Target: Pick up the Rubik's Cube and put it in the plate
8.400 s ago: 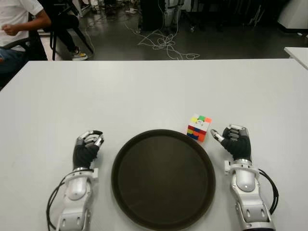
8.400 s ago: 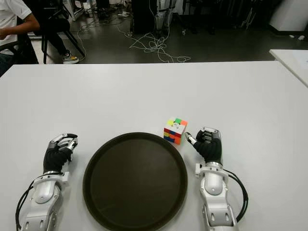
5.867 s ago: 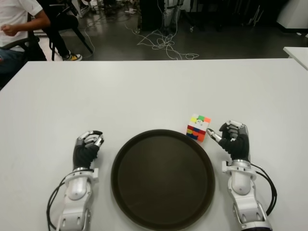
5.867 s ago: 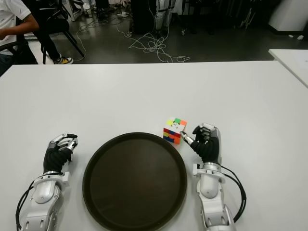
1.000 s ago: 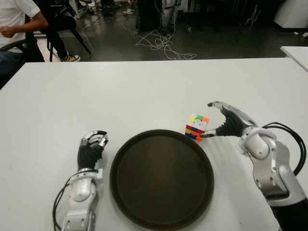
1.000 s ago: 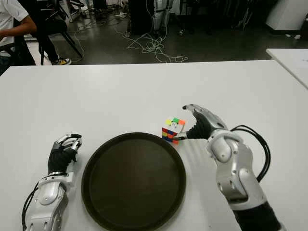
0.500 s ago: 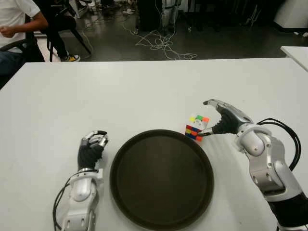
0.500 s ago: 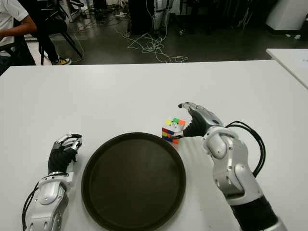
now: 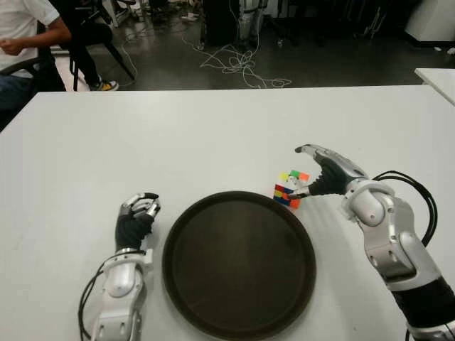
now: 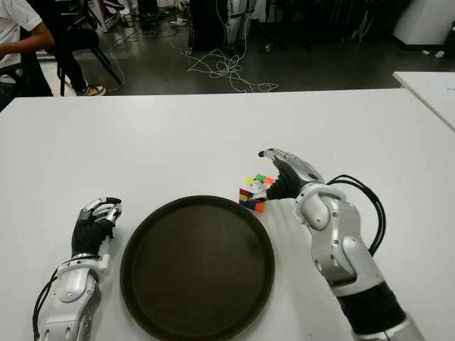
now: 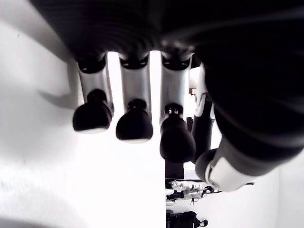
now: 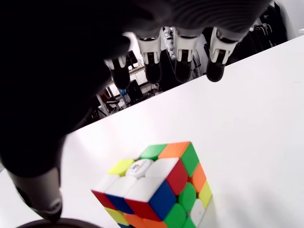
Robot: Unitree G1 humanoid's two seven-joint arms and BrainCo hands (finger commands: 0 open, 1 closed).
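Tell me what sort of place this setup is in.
Most likely a robotics lab or workshop. Loose cables sprawl over the dark floor behind the white table, a seated person is at the far left, and the tabletop holds only a Rubik's Cube and a plate.

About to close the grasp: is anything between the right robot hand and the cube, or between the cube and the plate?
Nothing visible. The right robot hand is open over the Rubik's Cube, fingers spread above it with clear space between. The cube sits on the white table just beyond the plate rim, no object between them.
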